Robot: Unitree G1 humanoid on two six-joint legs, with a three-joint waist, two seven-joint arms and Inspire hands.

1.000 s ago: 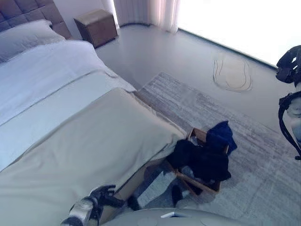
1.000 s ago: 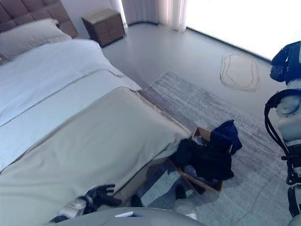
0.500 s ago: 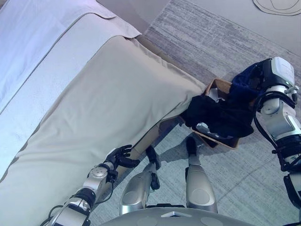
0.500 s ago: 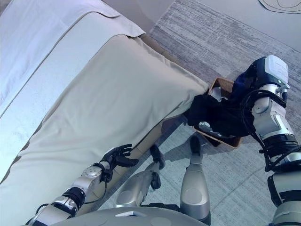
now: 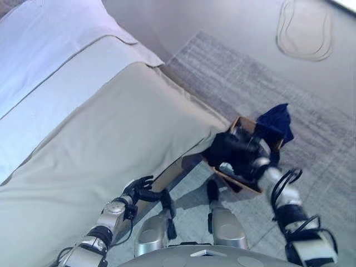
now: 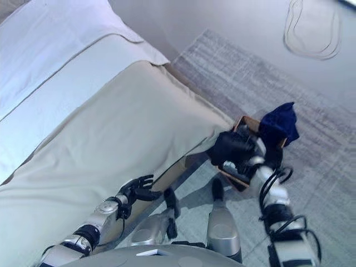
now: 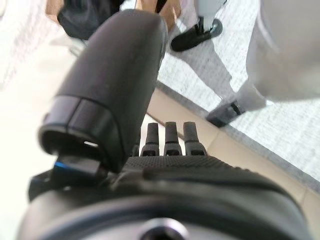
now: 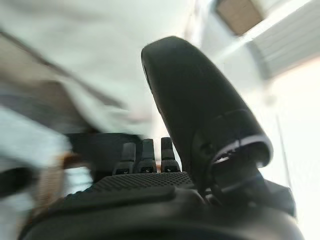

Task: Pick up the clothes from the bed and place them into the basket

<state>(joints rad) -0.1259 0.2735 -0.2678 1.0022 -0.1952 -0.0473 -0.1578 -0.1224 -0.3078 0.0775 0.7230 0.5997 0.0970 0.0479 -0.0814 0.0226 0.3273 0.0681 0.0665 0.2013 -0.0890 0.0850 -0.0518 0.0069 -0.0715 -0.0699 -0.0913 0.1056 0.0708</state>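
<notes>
The bed (image 5: 100, 139) carries a beige cover (image 5: 111, 161) across its foot end and a white sheet (image 5: 50, 50) toward its head end, with a paler band between them. No clothes show on its top. Beside the bed's foot corner, a grey rug (image 5: 233, 89) lies on the floor (image 5: 222, 28). On the rug, just off that corner, stands the basket (image 5: 245, 186), with dark clothes (image 5: 231, 150) heaped in it and a blue garment (image 5: 276, 123) draped over its far rim.
</notes>
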